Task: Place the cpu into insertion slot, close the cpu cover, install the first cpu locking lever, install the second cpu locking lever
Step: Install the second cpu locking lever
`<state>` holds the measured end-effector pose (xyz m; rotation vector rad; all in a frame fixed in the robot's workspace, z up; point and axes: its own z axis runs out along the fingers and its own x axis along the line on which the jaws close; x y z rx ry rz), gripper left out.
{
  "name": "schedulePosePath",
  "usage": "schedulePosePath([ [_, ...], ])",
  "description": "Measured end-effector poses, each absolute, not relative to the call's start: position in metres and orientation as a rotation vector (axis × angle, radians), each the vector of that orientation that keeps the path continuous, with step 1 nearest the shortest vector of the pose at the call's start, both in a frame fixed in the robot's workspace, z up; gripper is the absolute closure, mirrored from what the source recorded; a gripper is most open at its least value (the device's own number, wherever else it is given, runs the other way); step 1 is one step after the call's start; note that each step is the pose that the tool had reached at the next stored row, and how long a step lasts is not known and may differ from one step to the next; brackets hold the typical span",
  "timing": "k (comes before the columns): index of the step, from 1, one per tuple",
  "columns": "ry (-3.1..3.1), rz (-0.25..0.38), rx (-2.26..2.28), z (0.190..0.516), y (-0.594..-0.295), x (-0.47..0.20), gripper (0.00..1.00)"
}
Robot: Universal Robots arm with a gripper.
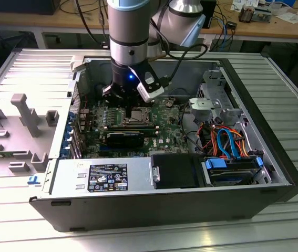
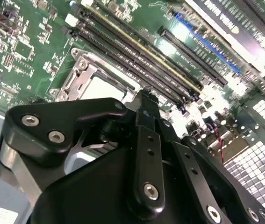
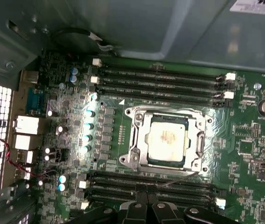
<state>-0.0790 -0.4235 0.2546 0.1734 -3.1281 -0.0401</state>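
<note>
Hovering just over the insertion slot (image 3: 167, 140): pincer (image 3: 146, 203), fingers pressed together, grasping nothing; cpu (image 3: 166, 140) seated beneath cpu cover (image 3: 137, 154), frame lowered to retain chip.

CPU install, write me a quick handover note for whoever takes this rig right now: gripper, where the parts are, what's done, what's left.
Gripper: poised low over the motherboard, just beside the socket, holding nothing that can be seen; it is shut.
Cpu: lies flat in the insertion slot, in the first wrist view.
Cpu cover: appears folded down around the chip, silver frame framing it.
Done: cpu placed; cover looks closed.
Left: a thin lever along the socket's edge nearest the gripper looks unlatched. The state of the other lever cannot be told. Check both before moving on.
</note>
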Motion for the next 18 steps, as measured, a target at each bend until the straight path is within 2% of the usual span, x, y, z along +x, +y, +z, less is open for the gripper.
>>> schedulePosePath([
  [13,-3.129,-0.135,0.174,0.239,-0.44,-0.085,0.89],
  [18,-3.129,-0.144,0.175,0.242,-0.441,-0.086,0.89],
])
